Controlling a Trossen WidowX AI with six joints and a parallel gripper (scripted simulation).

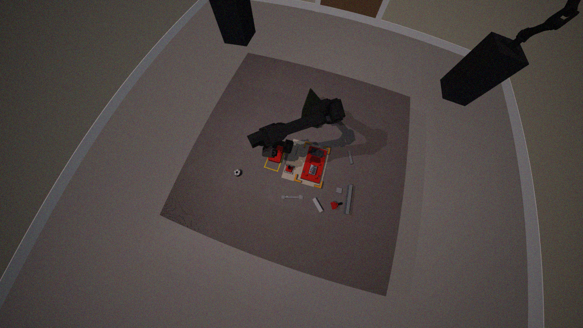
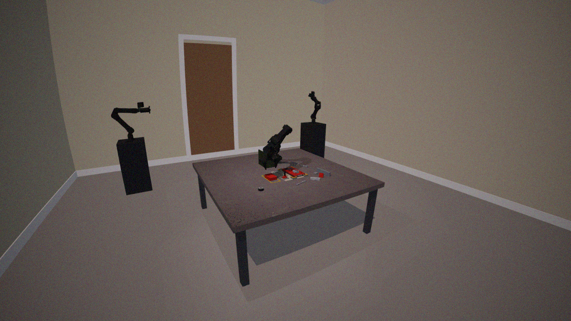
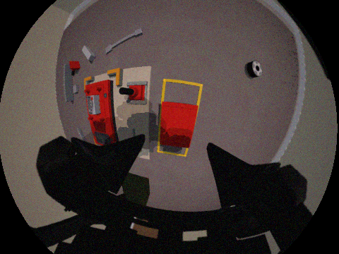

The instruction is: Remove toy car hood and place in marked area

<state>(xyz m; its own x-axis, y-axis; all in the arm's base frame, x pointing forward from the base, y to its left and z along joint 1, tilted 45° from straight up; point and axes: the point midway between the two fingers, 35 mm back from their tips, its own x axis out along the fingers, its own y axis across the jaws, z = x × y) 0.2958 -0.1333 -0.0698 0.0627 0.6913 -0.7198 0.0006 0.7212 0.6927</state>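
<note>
Above the bench (image 2: pixel 279 199), the gripper (image 3: pixel 171 148) hangs with jaws wide apart, holding nothing; below lies the red hood (image 3: pixel 178 123) inside the yellow outline (image 3: pixel 182 84), toy car (image 3: pixel 100 110) beside.

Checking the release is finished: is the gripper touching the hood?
Apart. In the wrist view the open gripper has bare table between each fingertip and the hood, which lies in the yellow outline.

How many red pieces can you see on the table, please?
4: the hood inside the yellow outline, the car body on the pale mat, a small block between them, and a tiny piece among the grey parts. Others may be hidden.
</note>
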